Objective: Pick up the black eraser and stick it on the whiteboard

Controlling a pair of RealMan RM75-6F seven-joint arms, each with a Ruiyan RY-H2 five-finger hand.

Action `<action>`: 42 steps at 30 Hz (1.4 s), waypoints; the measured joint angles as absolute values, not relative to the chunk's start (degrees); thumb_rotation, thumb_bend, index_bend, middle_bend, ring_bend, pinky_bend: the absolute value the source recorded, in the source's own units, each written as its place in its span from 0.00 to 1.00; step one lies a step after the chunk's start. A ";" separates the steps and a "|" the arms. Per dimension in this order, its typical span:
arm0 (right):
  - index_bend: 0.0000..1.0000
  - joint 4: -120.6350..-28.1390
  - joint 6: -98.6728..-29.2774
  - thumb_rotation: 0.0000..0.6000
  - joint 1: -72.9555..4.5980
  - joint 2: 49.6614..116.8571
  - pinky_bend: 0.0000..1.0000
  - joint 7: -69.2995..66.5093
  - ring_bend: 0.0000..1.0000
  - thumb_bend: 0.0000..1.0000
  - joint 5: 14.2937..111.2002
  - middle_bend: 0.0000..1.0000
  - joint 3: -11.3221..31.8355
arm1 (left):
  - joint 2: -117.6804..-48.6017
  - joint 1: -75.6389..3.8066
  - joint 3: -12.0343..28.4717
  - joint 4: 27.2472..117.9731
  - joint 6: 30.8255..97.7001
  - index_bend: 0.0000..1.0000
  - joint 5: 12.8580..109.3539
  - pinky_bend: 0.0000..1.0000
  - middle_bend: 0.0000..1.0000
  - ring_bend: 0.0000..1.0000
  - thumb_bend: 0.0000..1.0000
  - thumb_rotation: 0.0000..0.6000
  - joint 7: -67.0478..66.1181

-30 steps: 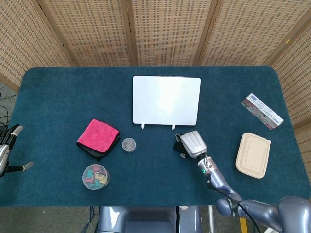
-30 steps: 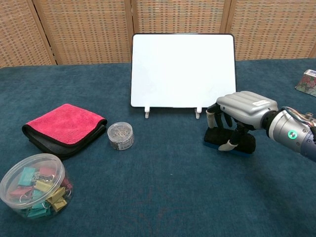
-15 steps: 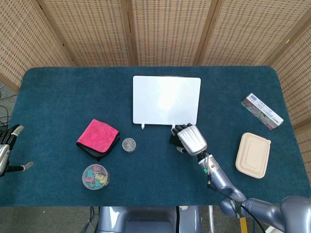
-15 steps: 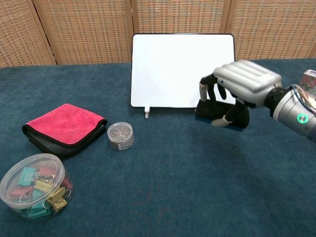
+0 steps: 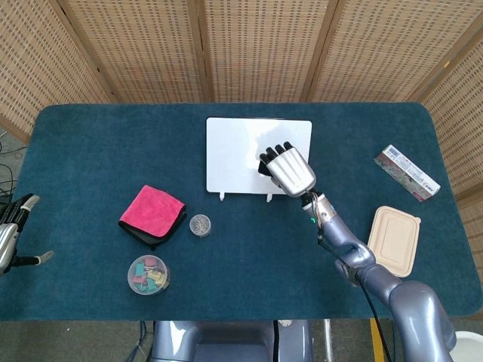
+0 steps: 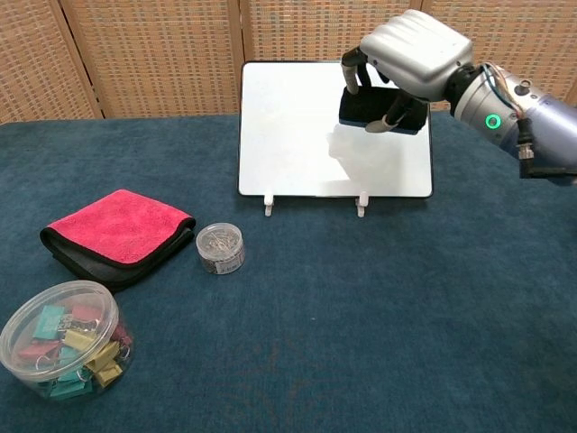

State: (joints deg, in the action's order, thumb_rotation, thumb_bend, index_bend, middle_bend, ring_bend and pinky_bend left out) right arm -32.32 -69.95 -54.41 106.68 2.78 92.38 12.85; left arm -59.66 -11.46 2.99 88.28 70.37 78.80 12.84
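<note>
My right hand (image 6: 410,56) grips the black eraser (image 6: 368,106) in the air in front of the upper right part of the whiteboard (image 6: 306,135). Whether the eraser touches the board I cannot tell. In the head view the right hand (image 5: 290,170) covers the right side of the whiteboard (image 5: 234,151), and only a dark edge of the eraser (image 5: 263,167) shows under the fingers. My left hand (image 5: 13,237) hangs at the table's left edge, fingers apart, holding nothing.
A folded pink cloth (image 6: 117,232) lies at the left. A small round tin (image 6: 221,248) and a clear tub of binder clips (image 6: 63,338) sit nearby. A beige lidded box (image 5: 394,241) and a printed carton (image 5: 407,173) lie at the right.
The right hand has lifted the eraser off the table and carried it up and toward the whiteboard. The left hand has stayed in place.
</note>
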 measured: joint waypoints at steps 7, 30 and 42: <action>0.50 -23.36 -68.18 1.00 -57.95 112.70 0.56 -0.81 0.57 0.31 91.64 0.59 12.60 | -59.92 -11.93 3.20 87.73 69.13 0.00 77.88 0.00 0.00 0.00 0.00 1.00 12.95; 0.50 -14.41 -63.20 1.00 -61.09 121.00 0.56 -0.71 0.57 0.30 87.58 0.58 10.93 | -60.07 -12.34 3.33 87.23 68.05 0.00 77.10 0.00 0.00 0.00 0.00 1.00 13.32; 0.04 -14.58 -60.78 1.00 -60.52 121.93 0.19 3.38 0.00 0.00 83.51 0.02 12.77 | -59.97 -12.31 3.32 86.97 68.03 0.00 77.20 0.00 0.00 0.00 0.00 1.00 13.83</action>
